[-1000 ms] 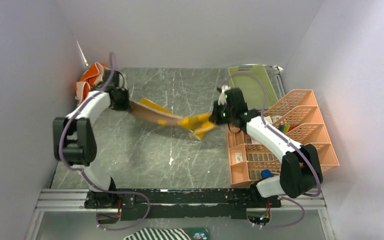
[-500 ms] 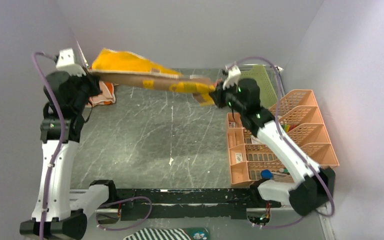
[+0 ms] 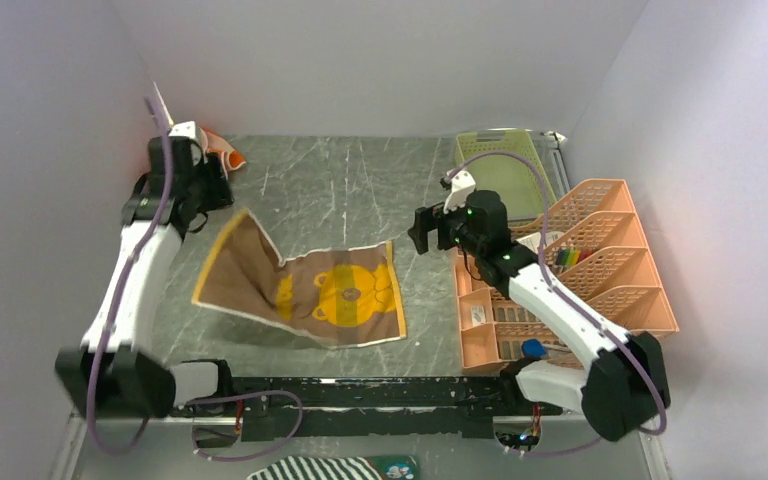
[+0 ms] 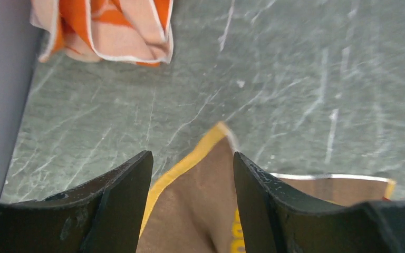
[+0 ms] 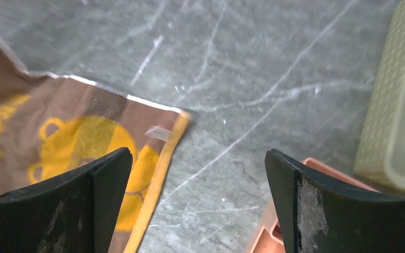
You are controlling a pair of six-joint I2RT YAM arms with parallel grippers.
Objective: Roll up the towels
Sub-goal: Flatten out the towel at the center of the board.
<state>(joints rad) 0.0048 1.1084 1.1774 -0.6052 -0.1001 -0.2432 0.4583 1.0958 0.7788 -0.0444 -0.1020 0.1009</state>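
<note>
Marble-pattern counter (image 3: 360, 180): brown towel (image 3: 345, 290) lies spread. Left hand (image 4: 192, 155) and right hand (image 5: 198, 153) apart, empty. Next, presumably: grip edge, roll.

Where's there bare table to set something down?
Bare table across the far middle, between the orange towel and the green basket, and a strip between the brown towel and the orange organizer. The right side is crowded.

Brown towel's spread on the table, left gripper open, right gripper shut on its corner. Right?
Wrong on the right gripper: it is open, fingers wide apart and holding nothing, as the right wrist view shows. The towel does lie spread on the table, and the left gripper is open.
</note>
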